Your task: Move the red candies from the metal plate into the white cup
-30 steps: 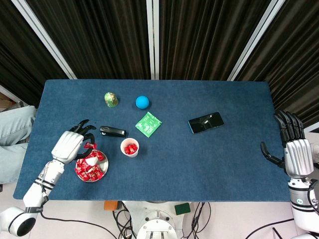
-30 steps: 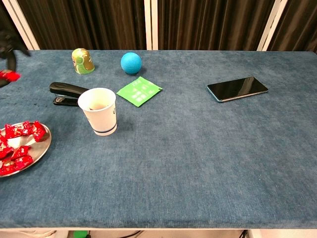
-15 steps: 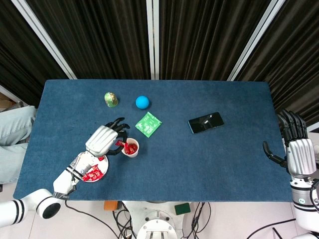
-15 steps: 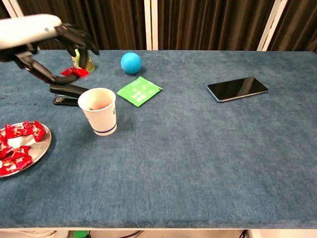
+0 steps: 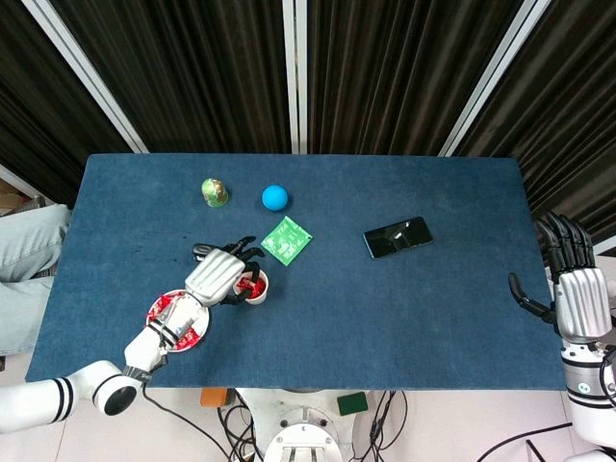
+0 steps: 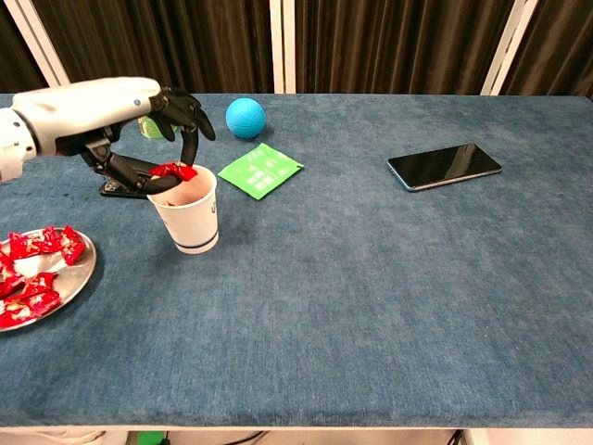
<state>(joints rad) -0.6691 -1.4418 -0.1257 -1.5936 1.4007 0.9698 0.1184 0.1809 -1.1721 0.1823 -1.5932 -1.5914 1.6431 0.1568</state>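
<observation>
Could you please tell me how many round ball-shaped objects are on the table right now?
1. The blue ball sits toward the far side of the table, just behind the green card. The robot hand may hide something smaller near the cup.

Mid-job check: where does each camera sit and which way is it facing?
Head view: high above the near edge, looking down on the whole blue table; shows the left hand and arm over the white cup, and the right hand off the right edge.
Chest view: low at the near edge, facing across the table toward the curtains; shows only the left hand, pinching a red candy at the cup.
Shared: left hand, cup, metal plate, phone.
</observation>
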